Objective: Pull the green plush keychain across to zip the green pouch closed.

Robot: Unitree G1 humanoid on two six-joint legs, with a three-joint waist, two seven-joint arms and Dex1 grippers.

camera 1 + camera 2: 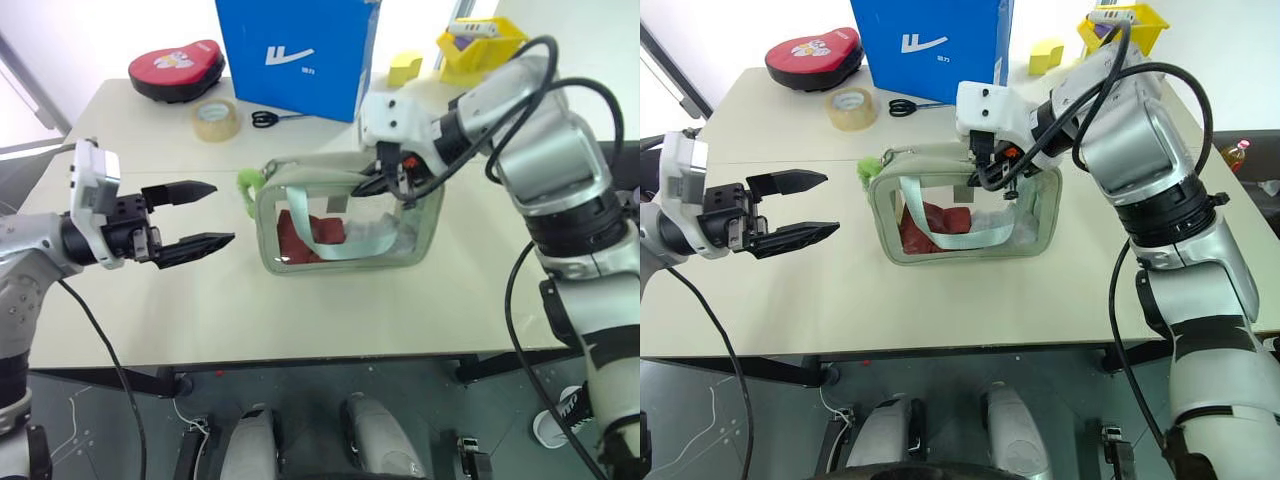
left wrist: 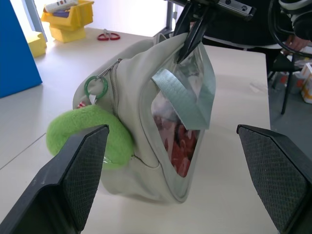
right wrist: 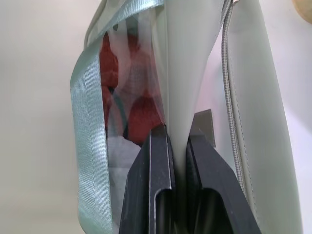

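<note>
The pale green pouch (image 1: 340,240) stands in the middle of the table, with red contents behind its clear window and a mint strap across the front. The lime-green plush keychain (image 1: 247,187) hangs from the zip at the pouch's left end, seen close in the left wrist view as a fuzzy ring (image 2: 87,131). My left gripper (image 1: 220,212) is open and level, a short way left of the keychain, touching nothing. My right gripper (image 1: 395,185) is shut on the pouch's upper edge at its right end, the fabric (image 3: 180,73) pinched between the fingers (image 3: 156,161).
At the back of the table stand a blue box (image 1: 295,50), a tape roll (image 1: 216,120), black scissors (image 1: 268,118) and a red case (image 1: 177,68). A yellow bin (image 1: 480,42) and a yellow block (image 1: 405,68) sit back right.
</note>
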